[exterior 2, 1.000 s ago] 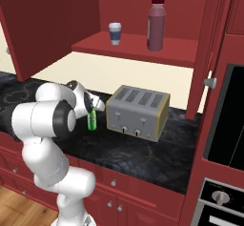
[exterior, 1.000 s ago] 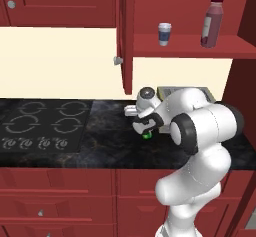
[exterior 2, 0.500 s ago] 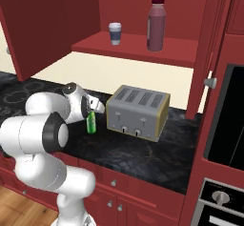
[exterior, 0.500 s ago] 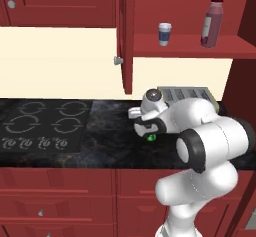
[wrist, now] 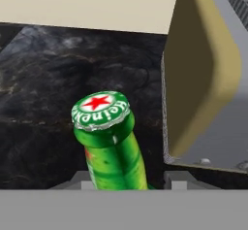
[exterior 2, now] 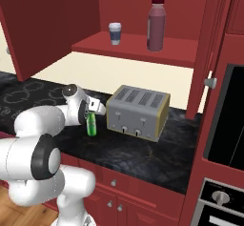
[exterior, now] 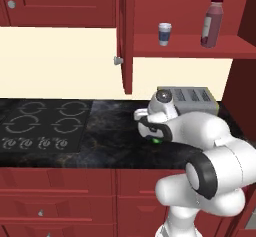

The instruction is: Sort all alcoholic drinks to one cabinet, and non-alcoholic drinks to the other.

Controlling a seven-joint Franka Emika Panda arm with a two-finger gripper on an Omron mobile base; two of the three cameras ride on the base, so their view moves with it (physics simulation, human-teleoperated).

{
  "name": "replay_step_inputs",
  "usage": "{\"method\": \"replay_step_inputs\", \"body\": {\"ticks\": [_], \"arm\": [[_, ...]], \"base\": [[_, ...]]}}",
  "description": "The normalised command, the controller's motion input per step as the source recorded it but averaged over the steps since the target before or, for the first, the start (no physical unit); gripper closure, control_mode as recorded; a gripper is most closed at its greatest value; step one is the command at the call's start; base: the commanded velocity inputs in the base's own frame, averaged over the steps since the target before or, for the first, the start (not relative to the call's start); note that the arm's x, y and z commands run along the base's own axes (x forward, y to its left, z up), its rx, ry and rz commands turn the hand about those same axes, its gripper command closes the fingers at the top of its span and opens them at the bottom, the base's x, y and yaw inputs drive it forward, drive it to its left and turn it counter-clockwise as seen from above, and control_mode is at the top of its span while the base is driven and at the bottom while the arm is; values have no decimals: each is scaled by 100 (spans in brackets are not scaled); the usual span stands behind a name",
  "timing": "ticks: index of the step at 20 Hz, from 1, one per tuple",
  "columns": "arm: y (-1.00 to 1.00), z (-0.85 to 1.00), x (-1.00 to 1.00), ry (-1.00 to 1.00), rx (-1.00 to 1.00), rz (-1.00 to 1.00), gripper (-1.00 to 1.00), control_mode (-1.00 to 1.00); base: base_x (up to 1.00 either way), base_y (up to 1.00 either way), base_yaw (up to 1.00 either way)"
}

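Observation:
A bright green bottle [wrist: 116, 158] with a red-star cap is held upright over the dark counter [exterior 2: 143, 153], just left of the toaster. My gripper [wrist: 128, 180] is closed on it, one fingertip on each side of the neck. The gripper [exterior 2: 89, 114] holds the top of the bottle [exterior 2: 91, 126], and my hand covers only the top of the bottle [exterior: 157, 141]. The white cup with a dark sleeve [exterior: 164, 33] and the dark red juice bottle [exterior: 212, 22] stand on the open cabinet's shelf. The paler olive bottle is out of view.
A silver toaster [exterior 2: 138, 111] stands close to the bottle on its right. An open cabinet door [exterior: 125, 36] hangs above the counter to the left of my hand. A black cooktop [exterior: 40, 123] lies at the left, and an oven [exterior 2: 226, 120] stands at the far right.
My hand has drawn back with the green bottle and the elbow has swung right. The bottle has moved along with my gripper.

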Motion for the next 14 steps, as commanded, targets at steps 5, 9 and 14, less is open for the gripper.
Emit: {"method": "replay_step_inputs", "body": {"ticks": [5, 9, 14], "arm": [[-12, 25, -31, -1, 0, 5, 100, -100], [-10, 29, -27, -1, 0, 4, 100, -100], [-12, 28, -26, -2, 0, 4, 100, -100]], "base": [[0, 0, 0], [0, 0, 0], [0, 0, 0]]}}
